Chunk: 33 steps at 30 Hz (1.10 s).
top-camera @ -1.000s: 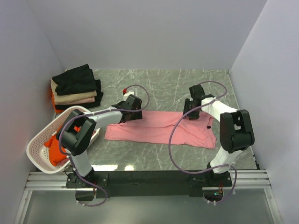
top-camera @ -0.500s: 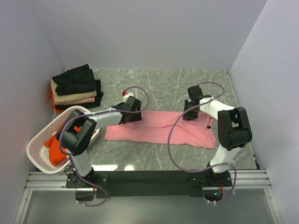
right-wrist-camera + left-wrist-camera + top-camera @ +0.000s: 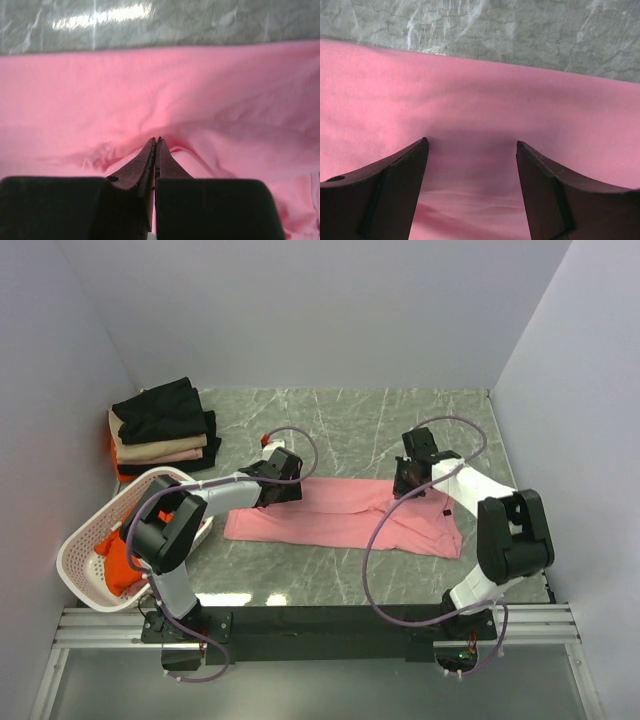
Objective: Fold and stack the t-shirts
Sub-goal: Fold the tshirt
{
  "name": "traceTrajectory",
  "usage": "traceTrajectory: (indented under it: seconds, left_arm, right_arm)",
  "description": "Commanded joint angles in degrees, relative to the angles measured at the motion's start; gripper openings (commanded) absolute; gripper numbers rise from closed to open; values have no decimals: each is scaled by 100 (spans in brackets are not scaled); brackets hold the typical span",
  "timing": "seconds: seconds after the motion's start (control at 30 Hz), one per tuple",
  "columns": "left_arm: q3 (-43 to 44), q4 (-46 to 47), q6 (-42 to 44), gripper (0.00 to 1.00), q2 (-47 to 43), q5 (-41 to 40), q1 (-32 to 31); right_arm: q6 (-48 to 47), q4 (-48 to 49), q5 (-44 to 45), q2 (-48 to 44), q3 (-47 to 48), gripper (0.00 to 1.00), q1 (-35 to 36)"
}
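Observation:
A light pink t-shirt (image 3: 335, 522) lies folded into a long strip across the middle of the table, and it fills the left wrist view (image 3: 470, 100) and the right wrist view (image 3: 210, 90). My left gripper (image 3: 272, 494) is over the left part of the strip, in from its end. It stands open (image 3: 471, 143), fingers (image 3: 400, 175) down on flat cloth with nothing pinched. My right gripper (image 3: 405, 488) is at the far right part of the strip. Its jaws are shut (image 3: 155, 140) on a puckered fold of the pink cloth.
Folded t-shirts, black on top of beige, are stacked at the back left (image 3: 165, 425). A white perforated basket (image 3: 82, 540) at the near left holds an orange-red t-shirt (image 3: 122, 562). Grey walls enclose the marble table (image 3: 350, 420) on three sides.
My right gripper has closed from part open to fully shut, gathering pink cloth at its tips, and the right arm's elbow swung outward. My left gripper stayed open and shifted only slightly.

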Motion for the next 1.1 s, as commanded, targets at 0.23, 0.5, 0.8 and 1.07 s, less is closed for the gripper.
traceTrajectory:
  seconds: [0.23,0.5,0.8,1.07]
  left_arm:
    - [-74,81,-21,77,-244,-45,-24]
    - [-109,55,14,77,-297,-36,-33]
    - [22,19,93,76,-165,-36,-42]
    - [286,-25,163,77,-25,-45,-86]
  right_arm:
    - [273,-231,123,-1375,-765,0,381]
    - [650,-310,115,-1964,-1275,0,829]
    - [1029,-661,-43,-2465,-1478,25,1445]
    - [1143,-890,410,-3239,-1250,52,1613]
